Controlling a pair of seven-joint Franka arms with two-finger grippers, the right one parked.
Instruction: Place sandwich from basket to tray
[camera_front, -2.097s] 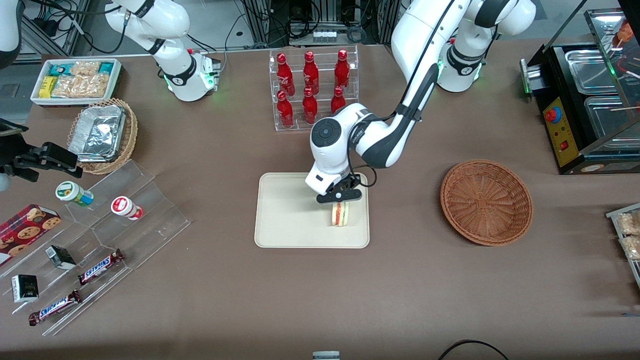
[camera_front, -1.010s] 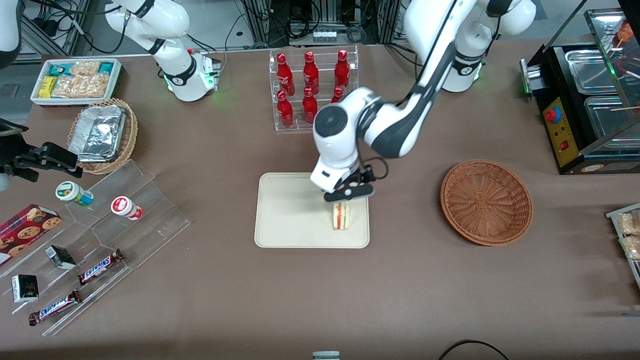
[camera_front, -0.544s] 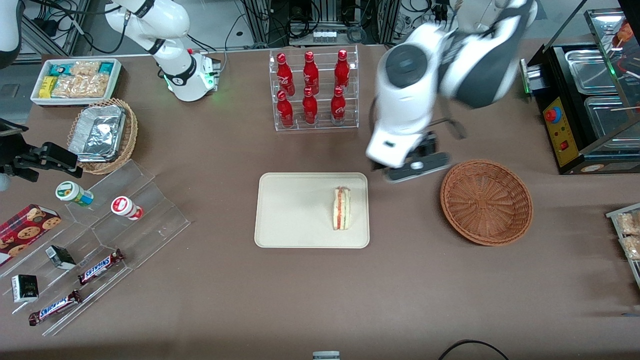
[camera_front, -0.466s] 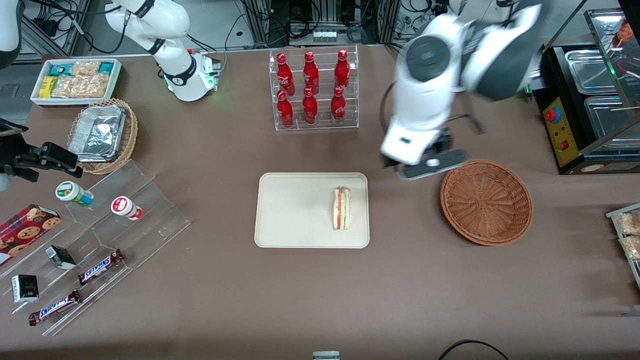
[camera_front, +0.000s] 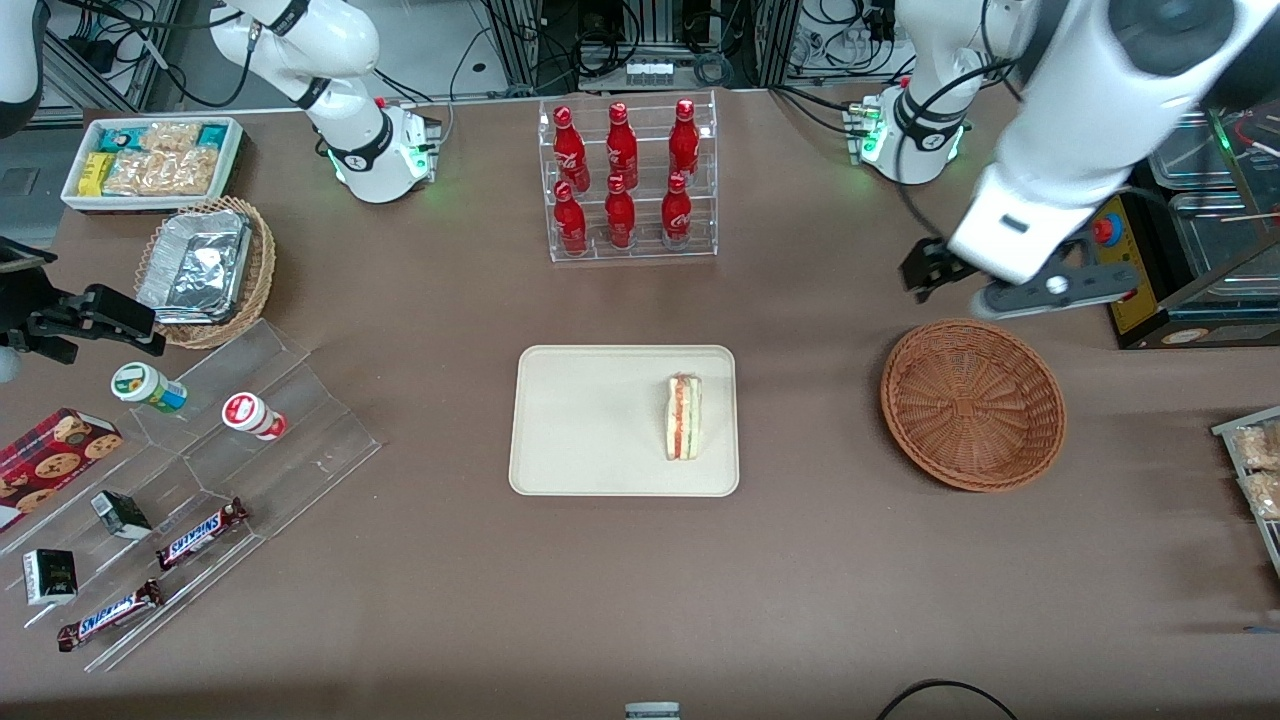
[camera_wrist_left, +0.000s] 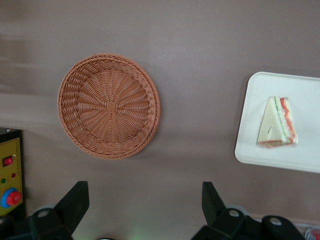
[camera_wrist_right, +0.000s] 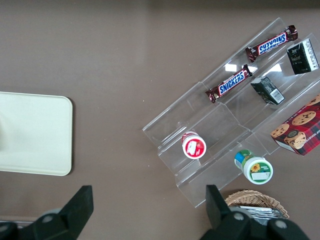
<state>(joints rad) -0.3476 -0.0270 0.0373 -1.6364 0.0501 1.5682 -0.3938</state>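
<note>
Sandwich (camera_front: 684, 417) is seen on the tray (camera_front: 590, 420), standing on one edge close to the tray rim that faces the basket (camera_front: 973, 403). It is touched by nothing.

The big brown table (camera_front: 640, 580) is spread under everything. The white left arm (camera_front: 1090, 110) is raised high above the working arm's end of the table, and it is bent down toward the wrist. The gripper (camera_front: 1010, 285) is held in the air, a little farther from the front camera than the basket and close to the basket's rim. Its two fingers (camera_wrist_left: 75, 200) are spread wide apart, and nothing is held between them.

From the gripper, the tray is found well away toward the parked arm's end, and nearer to the front camera. The basket (camera_wrist_left: 108, 106) is seen lying flat under the gripper in the left wrist view, with nothing in it. The tray (camera_wrist_left: 260, 145) and the sandwich (camera_wrist_left: 278, 123) are also shown there, apart from the basket. A wide strip of bare table is left between the basket and the tray.

A clear rack of red bottles (camera_front: 627, 180) is set well away from the gripper, toward the parked arm's end. A black machine (camera_front: 1170, 200) is placed just beside the gripper, at the table's edge.
</note>
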